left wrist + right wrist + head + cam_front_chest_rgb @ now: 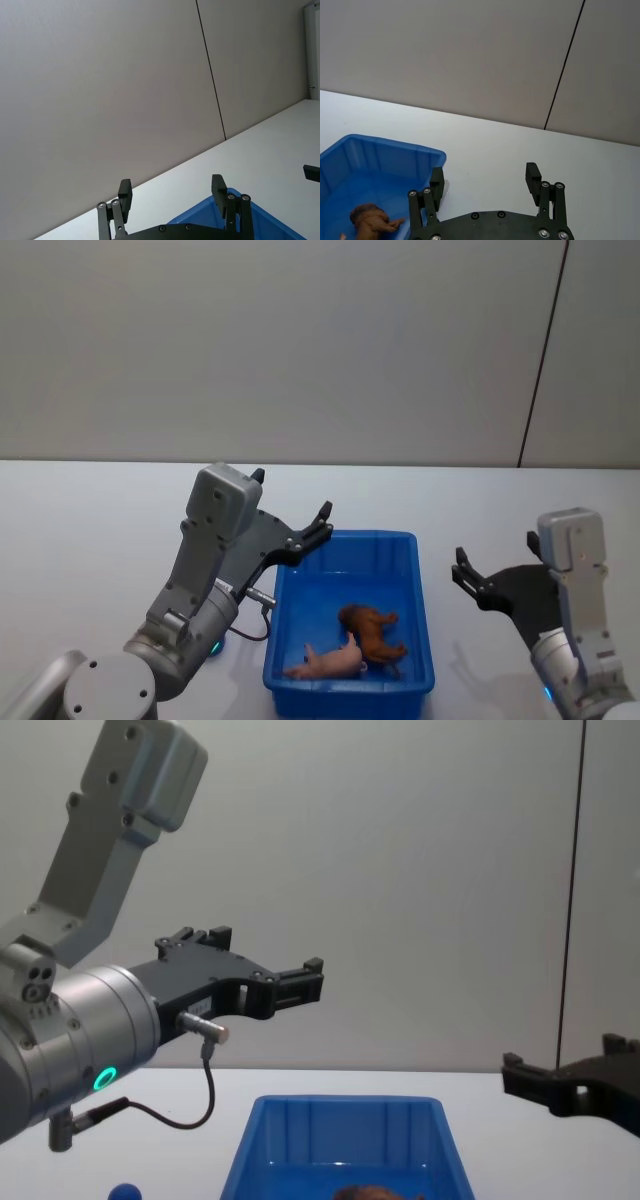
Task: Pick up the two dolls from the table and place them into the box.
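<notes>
In the head view the box (pixel 345 536) sits at the lower centre of the frame on the white table (pixel 90 530). Inside it, the brown doll (pixel 372 632) lies toward the near right, and the pink doll (pixel 330 662) lies just below and left of it, close against it. The left gripper (pixel 291 494) hangs above the box's upper left corner with its jaws spread wide and nothing between them. The right gripper (pixel 497 548) is at the lower right, apart from the box, equally open and empty. In the left wrist view the left gripper (pixel 171 186) shows its two fingers well apart at the bottom, with a corner of the box (pixel 270 225) behind them at the lower right and the table (pixel 270 145) beyond. In the right wrist view the right gripper (pixel 485 175) is open at the bottom centre, with the box (pixel 385 150) at the lower left and the brown doll (pixel 370 217) on its floor. In the chest view the left gripper (pixel 262 952) reaches in from the left, high above the box (pixel 345 1101), and the right gripper (pixel 560 1065) enters at the right edge. The brown doll (pixel 375 1192) peeks up at the bottom edge, and a small rounded blue toy (pixel 122 1190) shows at the lower left, outside the box.
</notes>
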